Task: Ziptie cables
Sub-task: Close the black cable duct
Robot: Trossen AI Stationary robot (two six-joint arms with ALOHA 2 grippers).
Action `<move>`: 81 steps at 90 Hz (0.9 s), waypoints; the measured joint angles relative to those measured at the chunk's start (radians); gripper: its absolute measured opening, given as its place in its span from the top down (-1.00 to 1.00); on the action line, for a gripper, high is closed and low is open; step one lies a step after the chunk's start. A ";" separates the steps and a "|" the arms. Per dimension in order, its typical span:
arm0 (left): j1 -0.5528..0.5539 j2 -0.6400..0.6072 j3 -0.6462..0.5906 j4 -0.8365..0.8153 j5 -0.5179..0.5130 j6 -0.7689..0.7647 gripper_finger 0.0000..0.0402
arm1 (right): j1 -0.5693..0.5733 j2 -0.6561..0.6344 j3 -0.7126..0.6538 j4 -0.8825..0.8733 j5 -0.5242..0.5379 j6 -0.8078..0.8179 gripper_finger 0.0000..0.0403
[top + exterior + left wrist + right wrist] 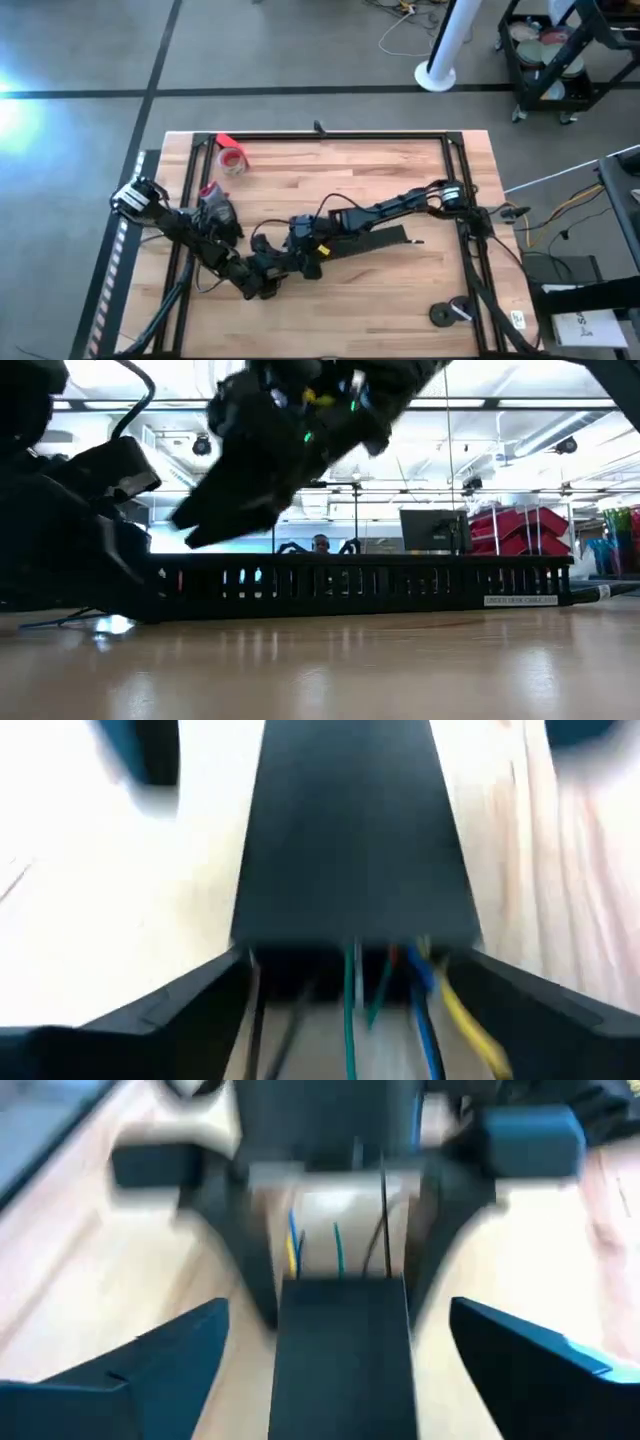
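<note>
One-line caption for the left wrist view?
Left gripper fingers spread around coloured cables running under a wide black strip on the wooden table.

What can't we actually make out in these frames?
- Ziptie: not identifiable in any view; too thin, wrist views blurred.
- Cables: ends run under a wide black strip, left wrist view.
- Left gripper and right gripper: contact hidden by dark arms in high view.

Green, blue, yellow and dark cables against a black strip on pale wood table.
</note>
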 joint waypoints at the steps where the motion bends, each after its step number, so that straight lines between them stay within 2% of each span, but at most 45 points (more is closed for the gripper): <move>1: 0.000 -0.013 0.002 -0.018 0.005 -0.002 -0.67 | 0.000 -0.006 0.006 -0.025 0.000 -0.013 -0.89; 11: -0.001 -0.154 0.043 -0.240 0.019 -0.050 -0.68 | -0.001 -0.070 0.048 -0.254 -0.001 -0.125 -0.95; 18: -0.001 -0.251 0.071 -0.378 0.012 -0.081 -0.65 | 0.001 -0.116 0.048 -0.340 -0.001 -0.165 -0.96; 27: -0.001 -0.356 0.081 -0.406 -0.007 -0.096 -0.59 | 0.002 -0.160 0.034 -0.424 -0.003 -0.175 -0.96; 36: -0.001 -0.407 0.074 -0.394 -0.043 -0.100 -0.54 | 0.004 -0.186 0.028 -0.548 0.002 -0.175 -0.96; 53: -0.001 -0.394 0.063 -0.398 -0.074 -0.127 -0.53 | 0.004 -0.278 -0.072 -0.709 0.101 -0.115 -0.96; 70: -0.001 -0.308 0.061 -0.401 -0.049 -0.177 -0.53 | -0.006 -0.474 -0.301 -0.742 0.354 0.060 -0.96; 81: -0.001 -0.246 0.062 -0.392 0.001 -0.197 -0.53 | -0.018 -0.613 -0.433 -0.777 0.357 0.157 -0.97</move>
